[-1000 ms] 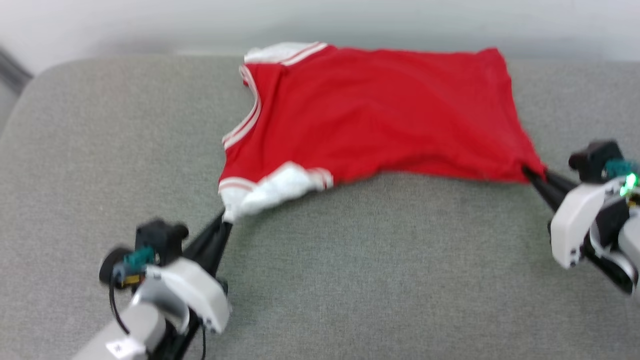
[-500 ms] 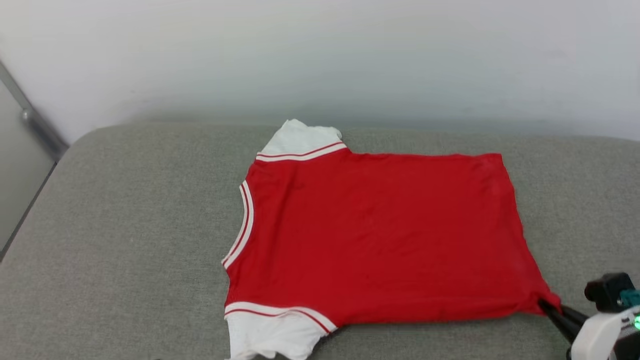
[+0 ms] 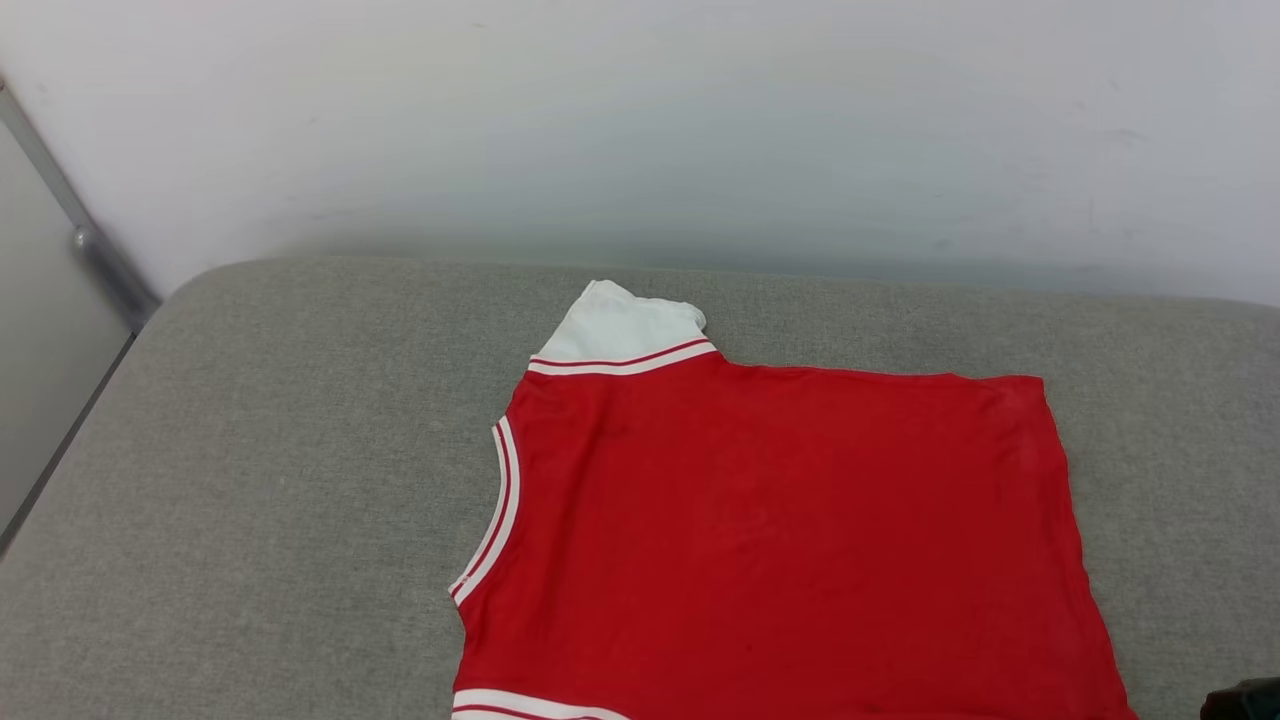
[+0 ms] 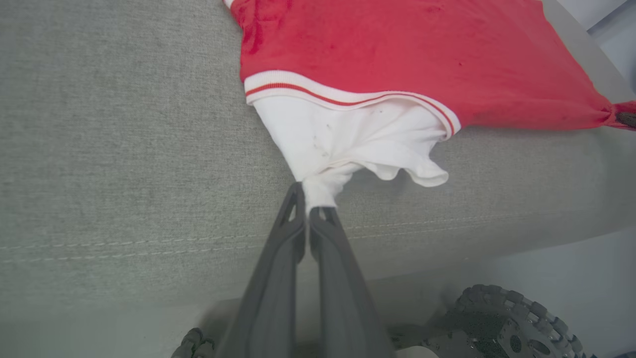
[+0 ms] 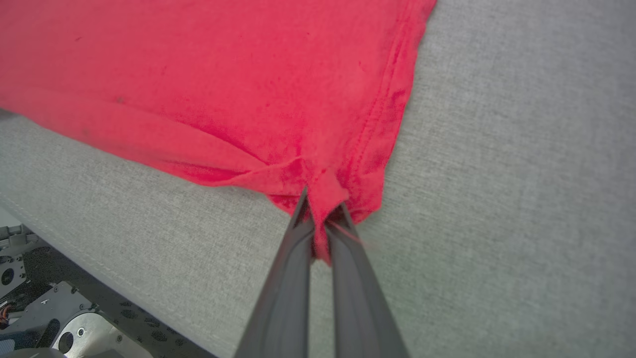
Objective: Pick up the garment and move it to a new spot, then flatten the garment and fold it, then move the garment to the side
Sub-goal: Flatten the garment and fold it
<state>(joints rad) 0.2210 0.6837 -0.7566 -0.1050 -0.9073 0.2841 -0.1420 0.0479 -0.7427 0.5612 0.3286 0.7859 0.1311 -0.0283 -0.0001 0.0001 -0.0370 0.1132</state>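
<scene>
Head view: the garment (image 3: 780, 540) is lying spread on the grey cushion (image 3: 280, 480), a plain red face showing upward. It is sitting toward the right half of the cushion. Its neckline (image 3: 497, 510) is pointing to the robot's left and its hem is running down the right. The far sleeve (image 3: 625, 322) is lying flat, white, pointing at the pale wall (image 3: 640, 130). Striped trim (image 3: 622, 362) is separating it from the red body. The cloth is looking mostly smooth, with only faint creases.

Left wrist view: the left hand (image 4: 307, 201) is clenching the tip of the near white sleeve (image 4: 348, 134). Both dark fingers are pressed together, with cloth bunching between them. The sleeve is being drawn into a taut cone from the trim to the fingertips, and a loose flap is hanging at its right side. The grip point is sitting over the cushion near its front seam. A wheel (image 4: 502, 318) of the robot's base is showing below the cushion edge. At the far right edge, the garment's red corner is pulled to a point against a dark fingertip.

Right wrist view: the right hand (image 5: 322, 204) is clamping the hem corner (image 5: 325, 191), fingers closed on a pinch of red fabric. Folds are radiating from the pinch along the garment's near edge. The corner is resting on or just above the cushion; I cannot tell which.
</scene>
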